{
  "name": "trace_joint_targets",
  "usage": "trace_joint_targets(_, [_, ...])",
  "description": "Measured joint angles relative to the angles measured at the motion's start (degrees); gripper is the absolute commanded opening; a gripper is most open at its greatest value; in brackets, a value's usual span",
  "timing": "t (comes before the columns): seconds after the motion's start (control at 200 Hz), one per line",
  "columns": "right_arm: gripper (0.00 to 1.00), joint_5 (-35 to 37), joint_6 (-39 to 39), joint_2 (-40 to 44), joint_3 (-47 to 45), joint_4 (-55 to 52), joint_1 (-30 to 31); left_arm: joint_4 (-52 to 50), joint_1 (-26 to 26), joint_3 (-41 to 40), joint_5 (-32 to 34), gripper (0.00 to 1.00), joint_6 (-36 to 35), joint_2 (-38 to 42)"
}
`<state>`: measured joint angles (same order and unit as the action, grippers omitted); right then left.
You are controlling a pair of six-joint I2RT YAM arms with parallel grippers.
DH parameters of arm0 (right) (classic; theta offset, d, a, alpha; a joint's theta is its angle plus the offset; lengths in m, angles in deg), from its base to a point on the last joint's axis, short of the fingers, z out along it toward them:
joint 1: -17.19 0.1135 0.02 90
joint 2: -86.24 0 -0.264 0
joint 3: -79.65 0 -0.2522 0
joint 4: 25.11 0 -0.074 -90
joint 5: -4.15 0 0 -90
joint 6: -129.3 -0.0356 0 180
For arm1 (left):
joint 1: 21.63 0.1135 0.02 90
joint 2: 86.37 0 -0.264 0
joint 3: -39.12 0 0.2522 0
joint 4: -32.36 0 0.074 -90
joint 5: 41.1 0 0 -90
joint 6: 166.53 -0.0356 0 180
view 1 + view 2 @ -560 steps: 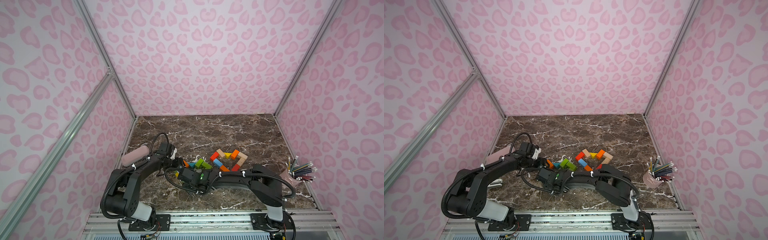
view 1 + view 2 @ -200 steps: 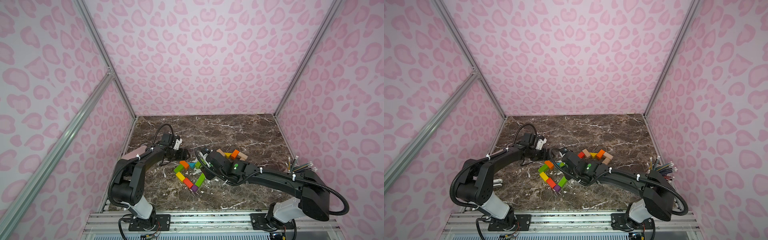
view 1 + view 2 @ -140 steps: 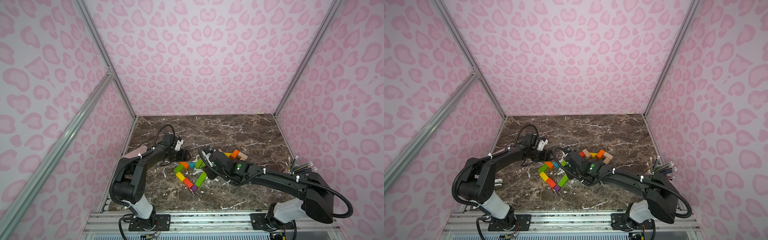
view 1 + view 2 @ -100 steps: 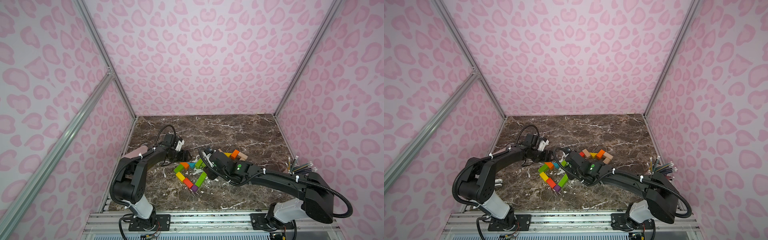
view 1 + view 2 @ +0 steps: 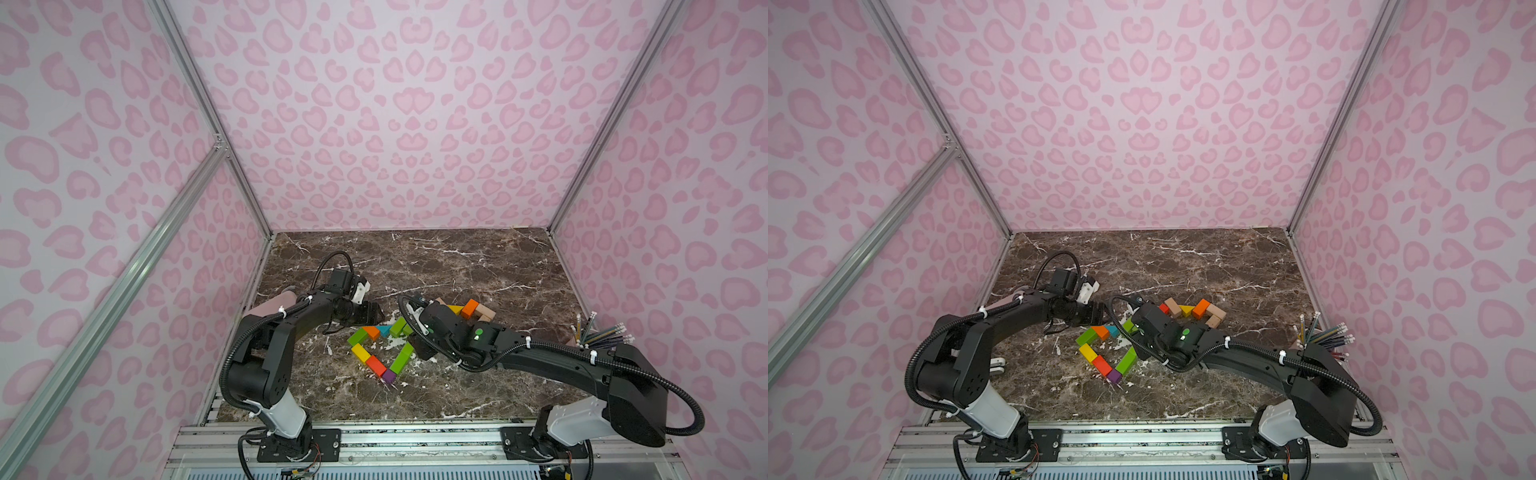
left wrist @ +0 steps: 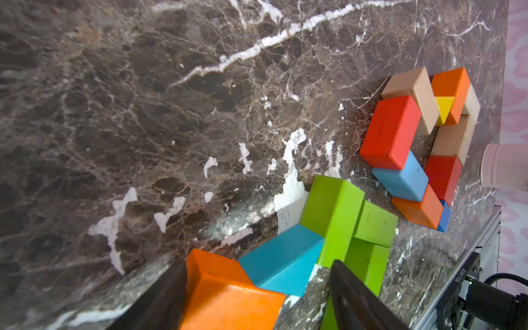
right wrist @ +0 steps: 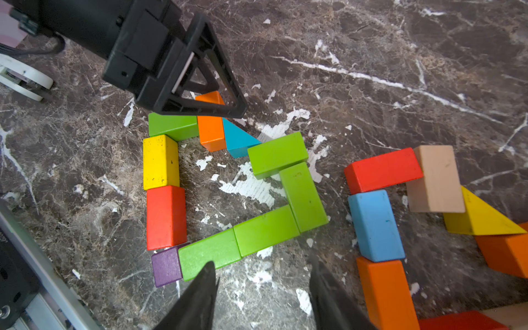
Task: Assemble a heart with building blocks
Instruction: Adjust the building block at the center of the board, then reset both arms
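Note:
The building blocks form two groups on the dark marble. A closed ring point(image 5: 380, 349) is made of several green bricks point(image 7: 265, 230), a yellow brick point(image 7: 160, 161), a red brick point(image 7: 166, 217), a purple cube point(image 7: 166, 265), a blue wedge point(image 7: 237, 140) and an orange block point(image 7: 211, 131). My left gripper point(image 6: 257, 271) is open, low over that orange block point(image 6: 228, 294). One finger touches it and the other stands apart by the green bricks. My right gripper point(image 7: 263, 274) is open and empty over bare marble just outside the ring's green bricks.
A second group of red point(image 7: 383, 170), blue point(image 7: 375, 225), orange point(image 7: 385, 291), plain wood point(image 7: 435, 178) and yellow point(image 7: 477, 217) blocks lies right of the ring. A pink pouch point(image 5: 274, 305) lies at the left wall and a pencil cup point(image 5: 582, 336) at the right wall.
My left gripper has edged closer to the orange block at the ring's far side and its jaws have widened a little. The right arm has risen and moved to the right.

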<state>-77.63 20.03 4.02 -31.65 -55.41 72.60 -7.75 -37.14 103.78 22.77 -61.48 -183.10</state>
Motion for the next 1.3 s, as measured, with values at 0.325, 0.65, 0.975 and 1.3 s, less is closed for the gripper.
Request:
trace_joint_targets(0.325, [0.56,0.0,-0.3,1.0,-0.9,0.2,-0.7,0.0,-0.1,-0.2,-0.5,0.80,0.0,0.1])
trace_joint_targets(0.65, [0.65,0.2,-0.4,3.0,-2.1,0.5,-3.1,0.0,-0.2,-0.3,-0.5,0.80,0.0,0.5])
trace_joint_targets(0.975, [0.97,0.6,0.0,4.9,-2.6,1.4,-9.1,0.0,-0.2,1.2,2.2,0.89,0.0,6.0])
trace_joint_targets(1.3, [0.99,1.2,3.0,8.0,-5.6,6.3,-20.1,2.3,-0.2,8.4,8.4,0.98,-0.2,12.7])
